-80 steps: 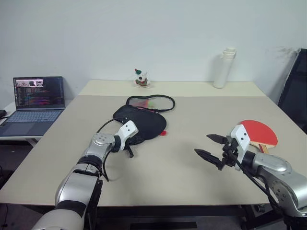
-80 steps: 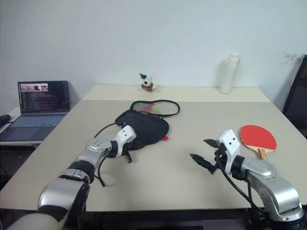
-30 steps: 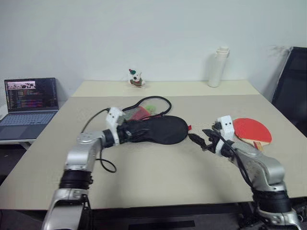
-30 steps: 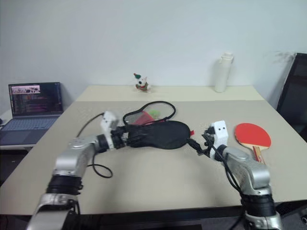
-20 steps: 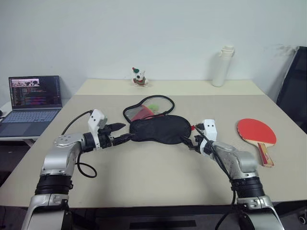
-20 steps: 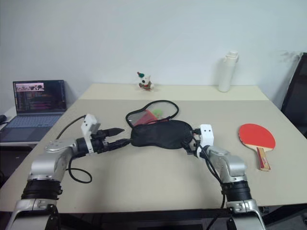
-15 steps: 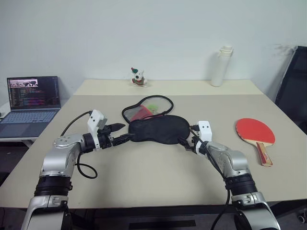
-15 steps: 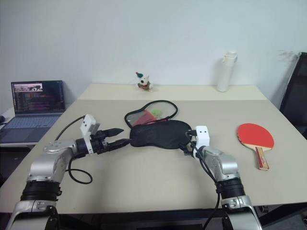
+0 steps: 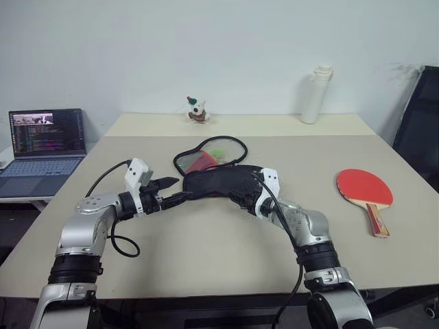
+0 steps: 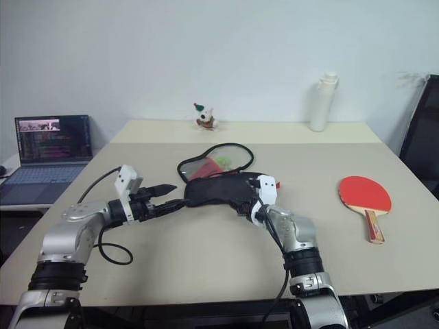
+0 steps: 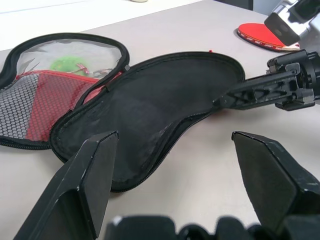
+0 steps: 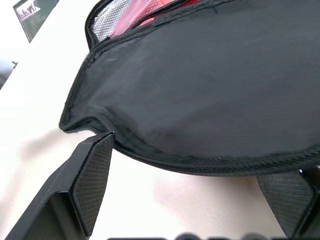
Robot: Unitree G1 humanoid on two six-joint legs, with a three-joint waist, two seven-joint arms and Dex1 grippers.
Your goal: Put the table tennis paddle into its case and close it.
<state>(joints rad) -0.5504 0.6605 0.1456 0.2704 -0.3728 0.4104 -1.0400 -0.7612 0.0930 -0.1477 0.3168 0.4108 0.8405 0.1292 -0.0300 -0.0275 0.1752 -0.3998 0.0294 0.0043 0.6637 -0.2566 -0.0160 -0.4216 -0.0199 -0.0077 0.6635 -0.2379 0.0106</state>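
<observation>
Right hand (image 10: 241,203) wide open, straddling the zipped rim of the case (image 9: 223,182) just ahead; soft, light, floppy fabric, best pinched at that stiffer edge.

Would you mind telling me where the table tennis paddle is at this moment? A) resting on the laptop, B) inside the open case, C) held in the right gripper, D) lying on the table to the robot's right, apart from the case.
D: the table tennis paddle lies flat on the table at the robot's right, well clear of the case and of both grippers.
</observation>
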